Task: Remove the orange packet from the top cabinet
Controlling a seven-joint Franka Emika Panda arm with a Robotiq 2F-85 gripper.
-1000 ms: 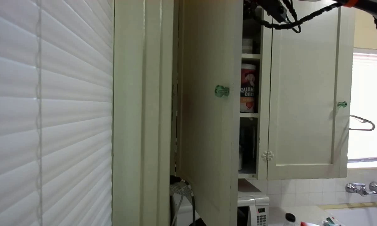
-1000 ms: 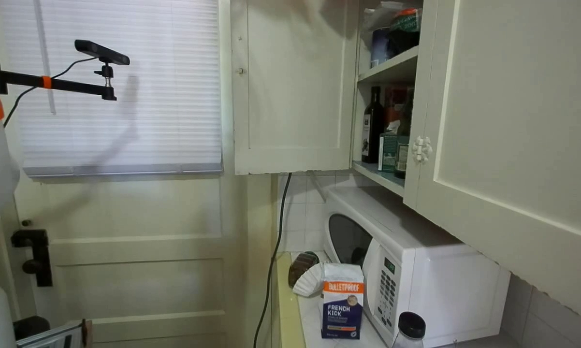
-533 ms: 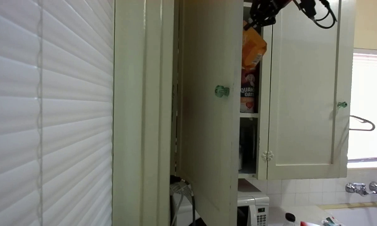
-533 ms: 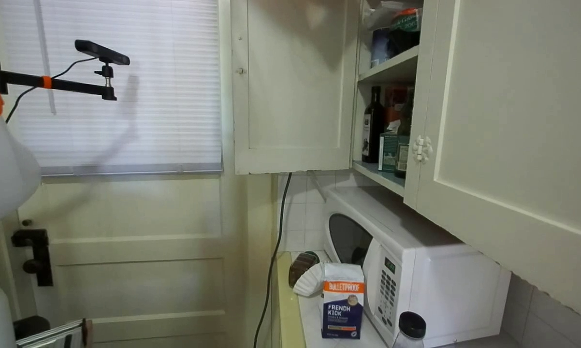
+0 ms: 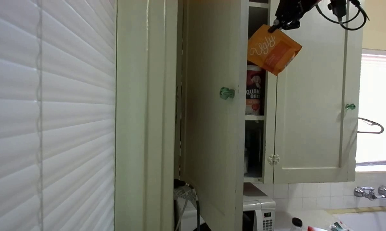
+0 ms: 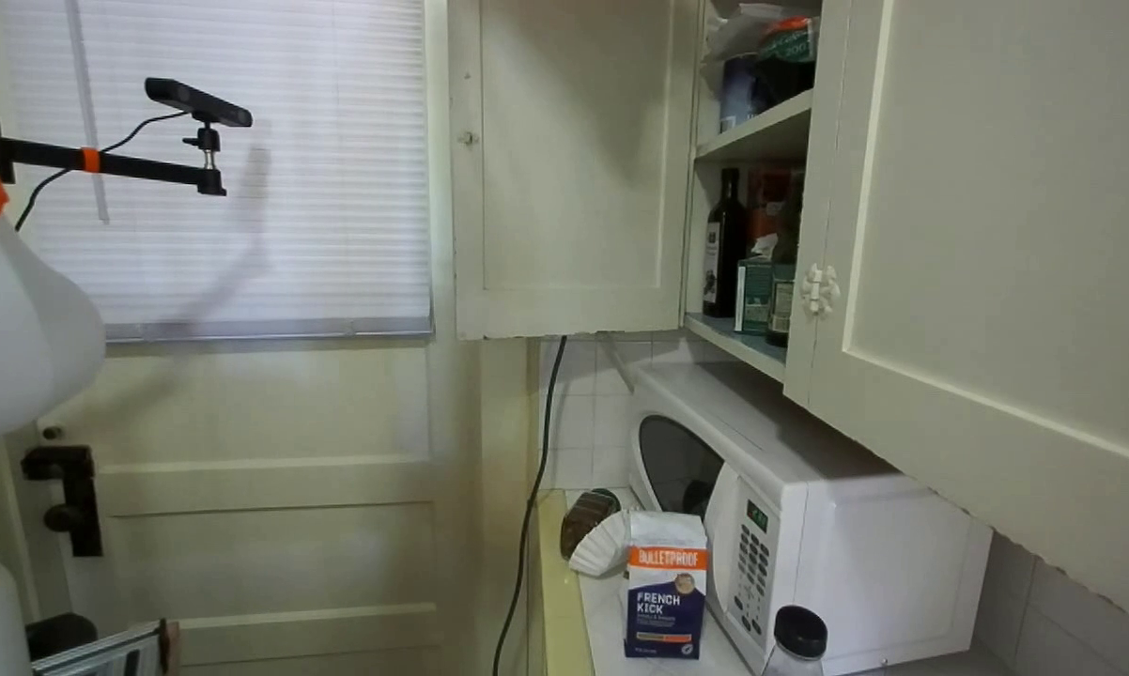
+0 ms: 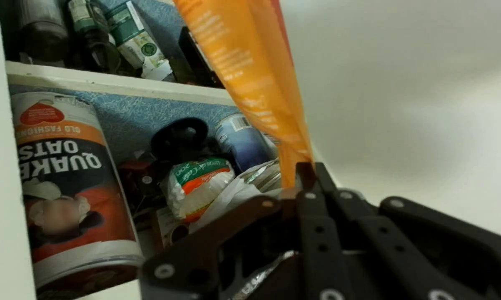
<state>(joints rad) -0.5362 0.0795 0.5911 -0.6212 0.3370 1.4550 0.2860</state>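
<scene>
Though askew, orange packet (image 5: 274, 50) (white-lettered).

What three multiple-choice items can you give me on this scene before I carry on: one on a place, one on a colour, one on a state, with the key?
1. Where is the Quaker Oats canister?
A. On top of the microwave
B. Inside the sink
C. On a shelf of the top cabinet

2. What colour are the door knobs?
A. Green
B. Red
C. Black

3. How do the jaws stand?
A. Wide open, with nothing between them
B. Shut on the orange packet
C. Shut on the canister

Key:
1: C, since an exterior view shows it standing on that shelf, beside the open door.
2: A, as both knobs there look plainly green.
3: B, because the wrist view shows the packet's edge pinched between them.
</scene>
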